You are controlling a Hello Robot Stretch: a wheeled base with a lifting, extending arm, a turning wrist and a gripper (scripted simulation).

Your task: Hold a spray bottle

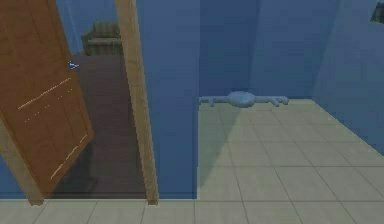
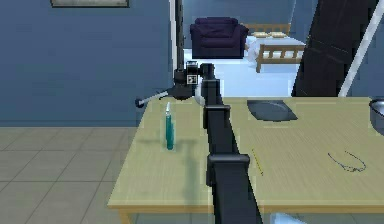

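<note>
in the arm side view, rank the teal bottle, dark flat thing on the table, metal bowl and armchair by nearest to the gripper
1. Teal bottle, upright on the table by the gripper.
2. Dark flat thing, on the table right of the arm.
3. Bowl, at the view's right edge.
4. Armchair, in the far room.

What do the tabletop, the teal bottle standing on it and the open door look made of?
The tabletop looks like pale wood or laminate, matte: even tan, with no clear grain. The teal bottle is probably plastic: smooth, uniform colour, possibly translucent. The door looks like varnished wood: reddish-brown with raised panels.
</note>
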